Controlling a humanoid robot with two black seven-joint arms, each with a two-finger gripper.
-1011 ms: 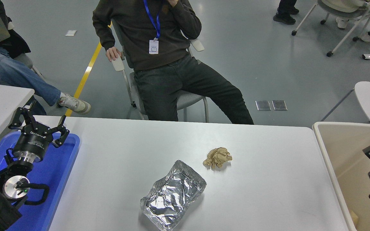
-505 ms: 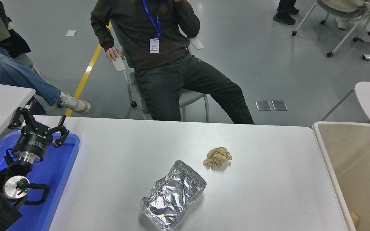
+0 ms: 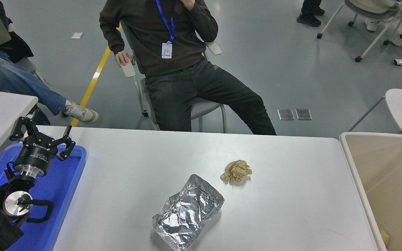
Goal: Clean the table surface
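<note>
the left gripper (image 3: 42,134), jaws apart, sits parked over the blue tray (image 3: 69,181), so the crumpled paper (image 3: 236,171) and foil pouch (image 3: 188,212) mid table surface (image 3: 291,209) lie to its right

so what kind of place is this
Probably a robotics lab or test floor: a white table set with a foil pouch and crumpled paper, yellow floor tape, rolling chairs, a seated person with a lanyard.

**Lighting and image quality**

Bright, even overhead illumination. Focus is sharp throughout. Soft, short shadows fall beside the foil pouch (image 3: 188,212) and crumpled paper (image 3: 236,171). Specular glints on the foil; faint sheen on the table surface (image 3: 291,209).
</note>
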